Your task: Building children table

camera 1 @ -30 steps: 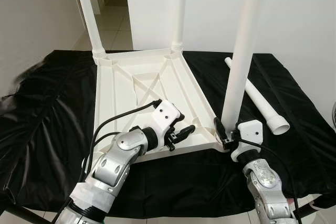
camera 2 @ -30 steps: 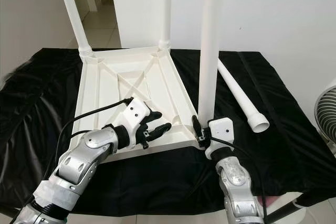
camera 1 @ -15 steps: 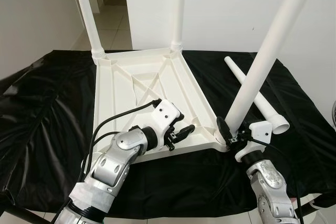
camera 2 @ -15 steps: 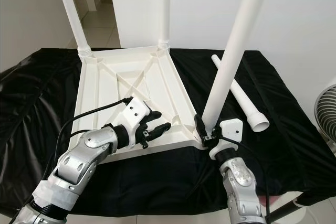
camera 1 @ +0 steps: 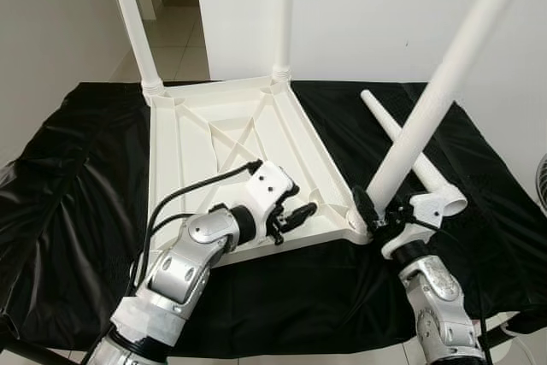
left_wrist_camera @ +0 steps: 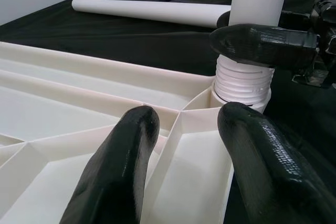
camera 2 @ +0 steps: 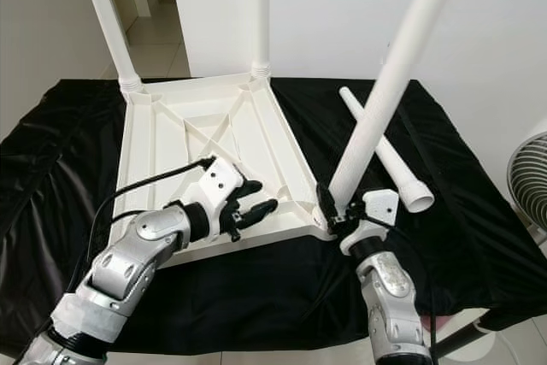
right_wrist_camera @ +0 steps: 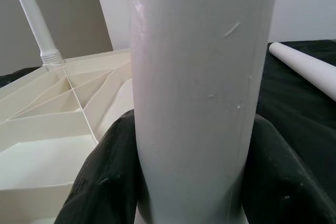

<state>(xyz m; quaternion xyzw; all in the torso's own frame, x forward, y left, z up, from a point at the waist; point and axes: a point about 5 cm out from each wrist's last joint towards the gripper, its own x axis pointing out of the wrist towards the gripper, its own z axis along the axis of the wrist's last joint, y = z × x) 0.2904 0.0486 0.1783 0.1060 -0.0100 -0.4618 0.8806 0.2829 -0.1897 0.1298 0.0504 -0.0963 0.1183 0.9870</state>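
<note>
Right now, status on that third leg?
Right claw shut on third leg, leg tilted at near corner socket. Left claw open, hovering over tabletop underside. Fourth leg lying loose on black cloth.

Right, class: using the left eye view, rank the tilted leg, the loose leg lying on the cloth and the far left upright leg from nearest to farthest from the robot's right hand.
1. Tilted leg: clamped in the right hand, at the near right corner.
2. Loose leg: lying on the black cloth just behind the hand.
3. Far left upright leg: at the opposite back corner.
</note>
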